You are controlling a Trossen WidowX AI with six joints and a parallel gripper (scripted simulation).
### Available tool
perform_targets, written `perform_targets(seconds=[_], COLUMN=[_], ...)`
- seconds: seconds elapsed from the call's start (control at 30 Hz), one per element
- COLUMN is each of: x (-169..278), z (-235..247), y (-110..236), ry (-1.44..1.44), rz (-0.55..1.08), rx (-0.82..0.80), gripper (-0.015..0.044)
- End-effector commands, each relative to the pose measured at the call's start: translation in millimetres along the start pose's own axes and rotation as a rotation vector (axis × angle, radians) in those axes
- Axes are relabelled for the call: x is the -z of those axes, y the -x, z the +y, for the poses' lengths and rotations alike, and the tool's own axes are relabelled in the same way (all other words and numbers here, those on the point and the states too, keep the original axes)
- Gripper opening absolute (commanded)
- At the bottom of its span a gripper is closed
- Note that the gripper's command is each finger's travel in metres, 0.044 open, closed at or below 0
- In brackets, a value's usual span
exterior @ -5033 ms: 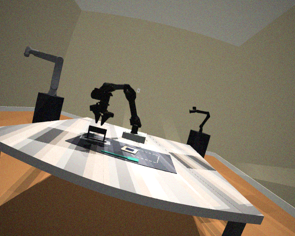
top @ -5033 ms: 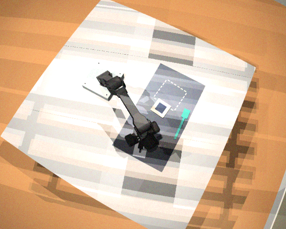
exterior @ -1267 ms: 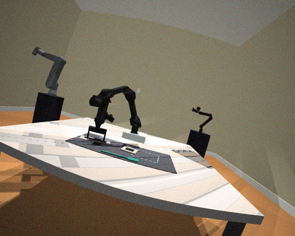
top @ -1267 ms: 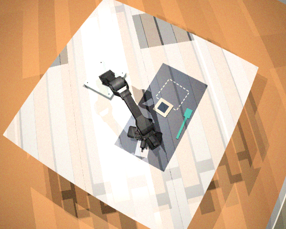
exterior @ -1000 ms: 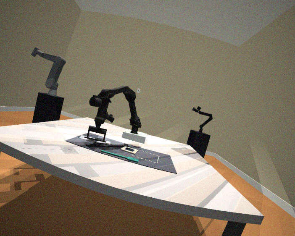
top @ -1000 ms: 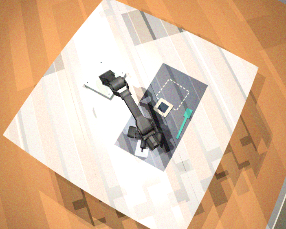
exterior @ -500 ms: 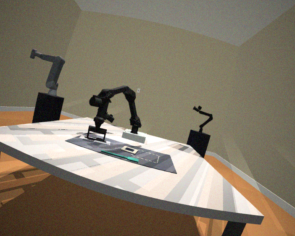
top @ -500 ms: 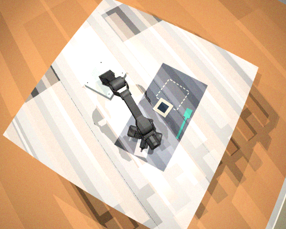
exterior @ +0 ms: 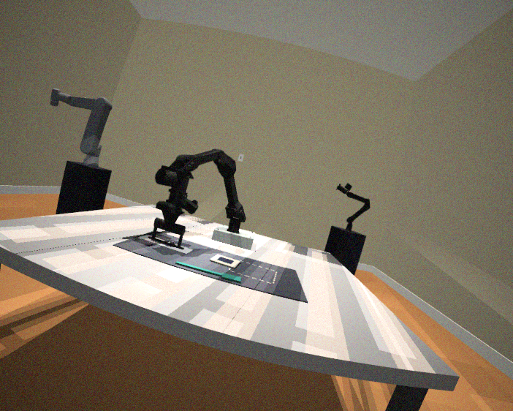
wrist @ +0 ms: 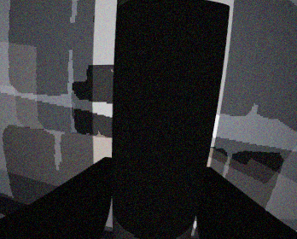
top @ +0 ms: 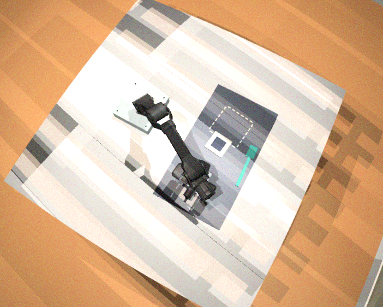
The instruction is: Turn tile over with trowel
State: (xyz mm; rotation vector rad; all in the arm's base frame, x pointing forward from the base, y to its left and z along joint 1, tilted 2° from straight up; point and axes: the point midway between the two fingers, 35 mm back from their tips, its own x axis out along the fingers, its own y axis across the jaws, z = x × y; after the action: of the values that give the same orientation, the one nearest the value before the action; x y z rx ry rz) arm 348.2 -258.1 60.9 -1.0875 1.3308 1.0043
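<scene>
The teal trowel (top: 243, 170) (exterior: 202, 268) lies flat on the dark mat (top: 256, 110) (exterior: 293, 288), its blade toward the dashed outline (top: 239, 113). The white tile (top: 219, 144) (exterior: 224, 260) lies with its dark marked square up, just outside the outline's near edge. My gripper (top: 191, 198) (exterior: 167, 242) (wrist: 156, 172) is down at the mat's other end, well away from the trowel and the tile. It is shut on a dark cylinder (wrist: 170, 84) that fills the middle of the wrist view.
The arm's pale base plate (top: 130, 114) (exterior: 231, 237) sits on the striped table (top: 89, 81) beside the mat. A grey arm (exterior: 92, 127) and a small black arm (exterior: 352, 205) stand on pedestals beyond the table.
</scene>
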Motion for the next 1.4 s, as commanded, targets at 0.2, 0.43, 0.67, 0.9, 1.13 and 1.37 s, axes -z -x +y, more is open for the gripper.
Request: perform_targets(seconds=[0.2, 0.43, 0.67, 0.9, 1.13, 1.37], x=[-0.6, -0.6, -0.6, -1.3, -1.7, 1.0], z=[0.0, 0.0, 0.0, 1.8, 3.0, 1.1], y=[-0.8, -0.8, -0.8, 34.3, 44.3, 54.3], ry=[-0.023, -0.023, -0.023, -0.028, -0.029, -0.081], rz=[-0.004, -0.004, -0.004, -0.004, -0.004, 0.004], rx=[-0.001, -0.001, -0.001, -0.001, -0.001, 0.032], gripper=[0.027, 0.027, 0.027, 0.027, 0.027, 0.03])
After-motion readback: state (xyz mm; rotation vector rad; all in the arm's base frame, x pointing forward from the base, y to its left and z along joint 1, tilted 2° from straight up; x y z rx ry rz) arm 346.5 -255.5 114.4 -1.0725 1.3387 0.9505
